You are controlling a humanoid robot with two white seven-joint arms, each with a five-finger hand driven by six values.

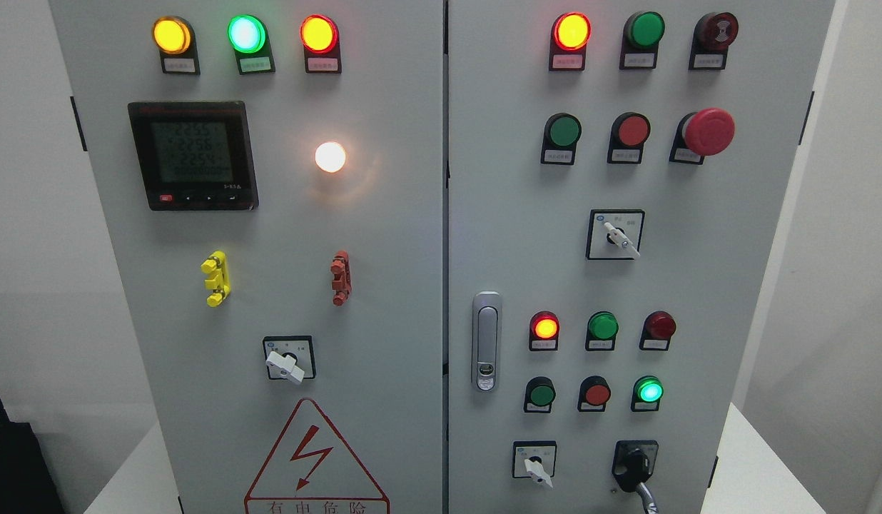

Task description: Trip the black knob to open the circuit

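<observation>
A grey electrical cabinet (384,235) with two doors fills the head view. The black knob (634,464) sits at the lower right of the right door, on a black square plate, with its handle pointing down and to the right. Neither of my hands shows anywhere in the picture.
White rotary switches sit at the left door's lower middle (287,364), the right door's middle (618,237) and bottom (536,467). Lit lamps, push buttons, a red mushroom button (707,131), a meter (193,155) and a door latch (487,341) cover the panels. A black object (13,464) stands lower left.
</observation>
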